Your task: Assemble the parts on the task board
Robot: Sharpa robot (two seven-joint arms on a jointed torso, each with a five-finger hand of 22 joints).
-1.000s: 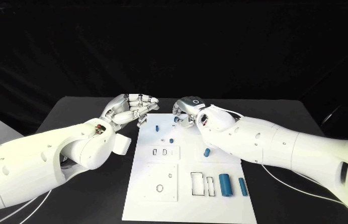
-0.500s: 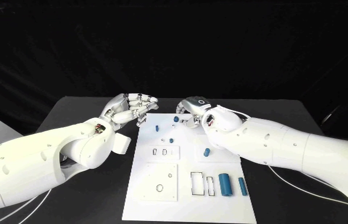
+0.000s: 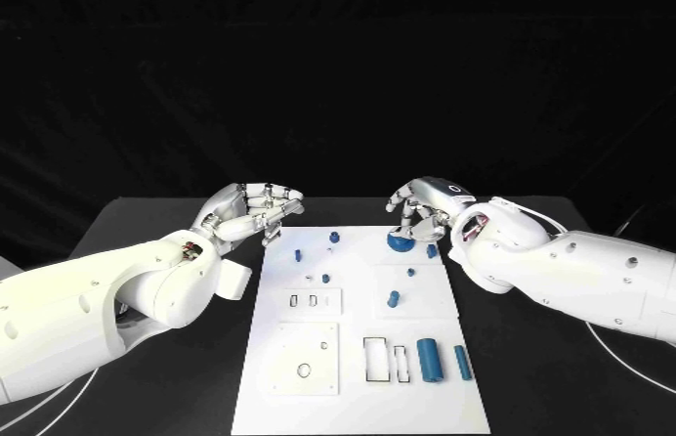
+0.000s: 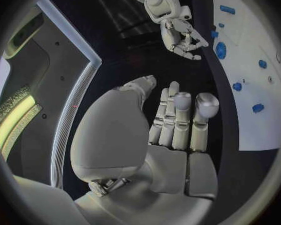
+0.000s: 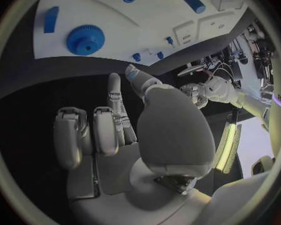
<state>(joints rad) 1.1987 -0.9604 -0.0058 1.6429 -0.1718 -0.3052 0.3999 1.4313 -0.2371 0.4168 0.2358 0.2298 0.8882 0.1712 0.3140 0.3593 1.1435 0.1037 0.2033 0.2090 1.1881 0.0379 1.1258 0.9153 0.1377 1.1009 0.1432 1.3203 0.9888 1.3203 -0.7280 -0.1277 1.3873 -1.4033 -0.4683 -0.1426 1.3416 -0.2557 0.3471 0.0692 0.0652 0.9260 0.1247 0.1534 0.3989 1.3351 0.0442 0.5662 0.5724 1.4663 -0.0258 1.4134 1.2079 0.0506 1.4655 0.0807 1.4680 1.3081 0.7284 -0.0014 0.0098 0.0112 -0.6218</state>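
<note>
Beside task board [image 3: 359, 397] far corners, both hands empty

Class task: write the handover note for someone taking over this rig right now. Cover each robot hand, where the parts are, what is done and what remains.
Left robot hand: holds nothing, fingers curled, beside the far left corner of the task board.
Right robot hand: holds nothing, above the board's far right corner, just past the round blue knob.
Parts: small blue pieces dot the far half; two blue cylinders lie near the rectangular slots on the near half.
Done: cannot tell which pieces are seated.
Left: the cylinders lie loose and the slots are empty.
</note>
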